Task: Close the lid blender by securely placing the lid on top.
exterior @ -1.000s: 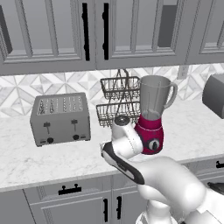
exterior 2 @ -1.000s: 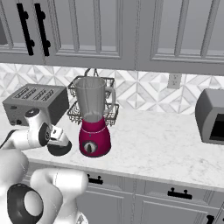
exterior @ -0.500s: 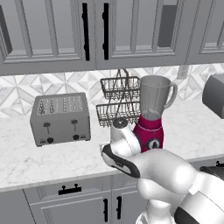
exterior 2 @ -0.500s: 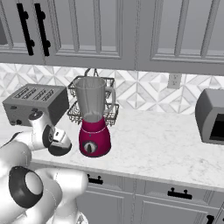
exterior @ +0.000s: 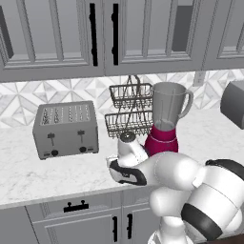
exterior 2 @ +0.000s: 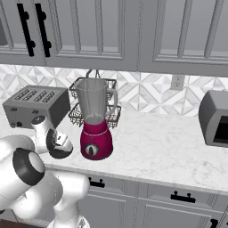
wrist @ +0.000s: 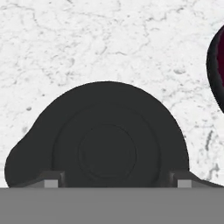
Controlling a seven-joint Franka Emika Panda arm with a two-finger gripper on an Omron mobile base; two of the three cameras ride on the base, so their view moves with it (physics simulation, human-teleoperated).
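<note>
The black domed lid [wrist: 107, 140] lies flat on the white marble counter, its raised centre knob facing the hand. My gripper [wrist: 116, 180] hangs straight over it, open, with one fingertip [wrist: 51, 180] at the lid's left rim and the other at its right rim. In the left base view the gripper [exterior: 125, 177] points down at the counter just left of the blender [exterior: 164, 125]. The blender [exterior 2: 95, 124] has a magenta base with a black dial and a clear jar whose mouth is uncovered. An edge of its base [wrist: 217, 70] shows at the right of the hand view.
A silver toaster [exterior: 66, 128] stands left of the hand. A two-tier wire rack [exterior: 128, 112] sits against the backsplash behind the blender. A grey appliance [exterior 2: 214, 118] stands at the far right. The counter's front edge [exterior: 57, 199] runs just below the hand.
The hand has sunk lower over the counter beside the blender, and its fingers have begun to draw in. The blender and toaster have not moved.
</note>
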